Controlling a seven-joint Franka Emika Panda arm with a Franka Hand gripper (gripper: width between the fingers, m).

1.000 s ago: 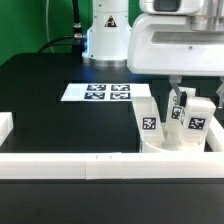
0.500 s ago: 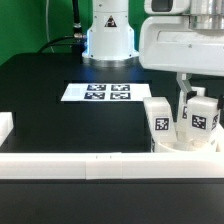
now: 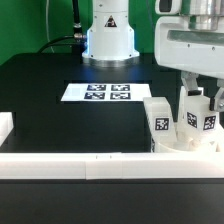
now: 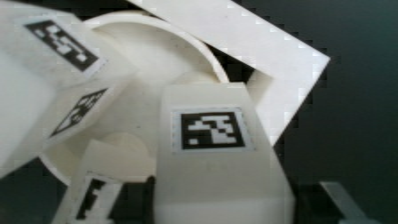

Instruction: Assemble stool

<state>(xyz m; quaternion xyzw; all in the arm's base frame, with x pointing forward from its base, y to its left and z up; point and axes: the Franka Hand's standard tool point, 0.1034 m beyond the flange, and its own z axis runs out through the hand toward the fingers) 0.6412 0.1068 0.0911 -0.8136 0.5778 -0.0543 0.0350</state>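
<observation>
The white round stool seat lies at the exterior view's right, against the front white bar. Its curved rim also shows in the wrist view. A tagged white leg stands upright on its left side. My gripper reaches down from above and is shut on a second upright tagged leg, which stands on the seat. In the wrist view this leg fills the space between my dark fingers, at my gripper. Another tagged leg stands close beside it.
The marker board lies flat mid-table. Long white bars edge the table's front, and one shows in the wrist view. The robot base stands at the back. A white block sits at the exterior view's left edge.
My gripper has moved toward the exterior view's right. The seat and its upright legs have shifted right with it.
</observation>
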